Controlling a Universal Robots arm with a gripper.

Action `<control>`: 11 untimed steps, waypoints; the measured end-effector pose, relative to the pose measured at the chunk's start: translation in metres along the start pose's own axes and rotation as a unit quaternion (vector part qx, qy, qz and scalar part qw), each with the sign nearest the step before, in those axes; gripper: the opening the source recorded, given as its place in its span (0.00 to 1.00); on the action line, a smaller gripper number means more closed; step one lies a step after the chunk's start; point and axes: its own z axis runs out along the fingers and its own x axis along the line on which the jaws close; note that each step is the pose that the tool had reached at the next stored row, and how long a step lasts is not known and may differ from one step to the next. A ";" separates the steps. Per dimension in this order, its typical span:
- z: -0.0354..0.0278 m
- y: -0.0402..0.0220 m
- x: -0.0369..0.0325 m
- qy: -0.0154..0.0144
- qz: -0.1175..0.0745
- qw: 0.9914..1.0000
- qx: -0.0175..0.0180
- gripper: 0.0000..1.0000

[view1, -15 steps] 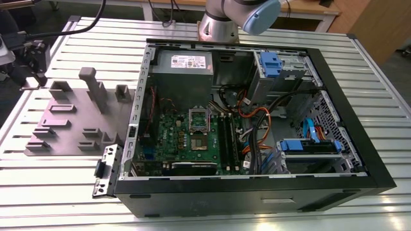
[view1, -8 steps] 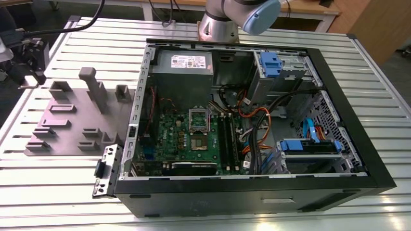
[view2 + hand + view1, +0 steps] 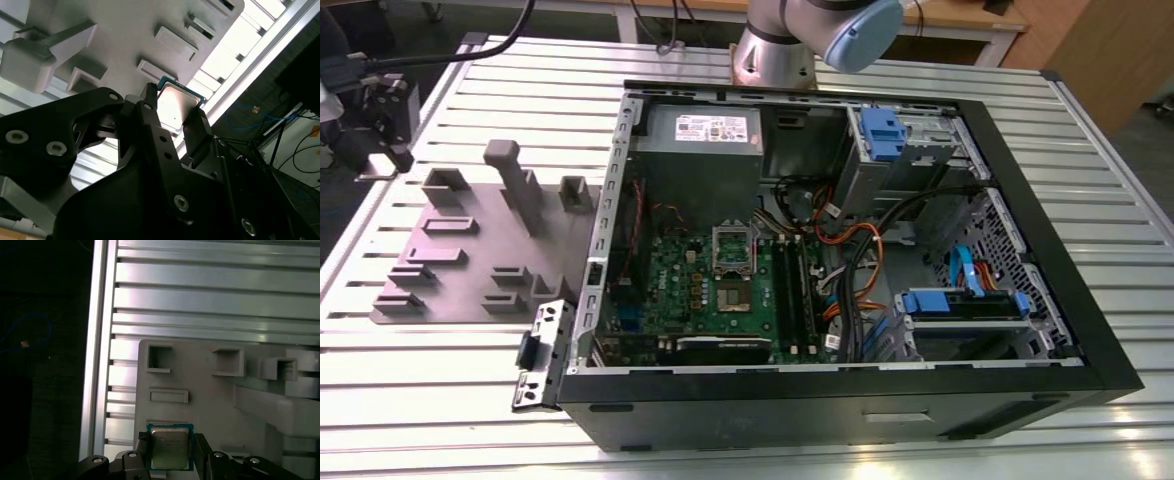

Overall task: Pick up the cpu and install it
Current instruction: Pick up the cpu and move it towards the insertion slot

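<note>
Looking at both wrist views, the gripper (image 3: 170,452) (image 3: 174,114) has its two black fingers (image 3: 141,454) (image 3: 150,112) closed in on the cpu (image 3: 170,446) (image 3: 175,106), one on each of two opposite edges, so it's pretty clearly gripping the chip. The cpu's dull silver top faces the cameras, with a thin greenish rim peeking out around it. It sits over the grey fixture plate (image 3: 210,405) (image 3: 125,40), close to one of the plate's edges, next to a flat rectangular pocket (image 3: 169,396) and a row of square slotted blocks (image 3: 160,360). The chip isn't resting on the plate but held well above it. The plate lies on the ribbed aluminium tabletop (image 3: 210,285). In the exterior view that same plate (image 3: 467,270) is on the tabletop (image 3: 440,400) just beside the open computer case (image 3: 1014,150), on the exterior view's left of it. Inside the case the green motherboard (image 3: 687,280) lies flat, with the shiny metal socket frame (image 3: 732,245) near its middle, well apart from where the chip is held. The robot arm (image 3: 781,45) rises behind the case.
</note>
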 end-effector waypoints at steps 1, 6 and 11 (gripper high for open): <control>-0.0006 0.0000 0.0000 0.000 0.000 1.000 0.000 0.45; -0.0031 0.0001 0.0001 0.000 0.000 1.000 0.000 0.45; -0.0055 0.0002 0.0001 0.000 0.000 1.000 0.000 0.45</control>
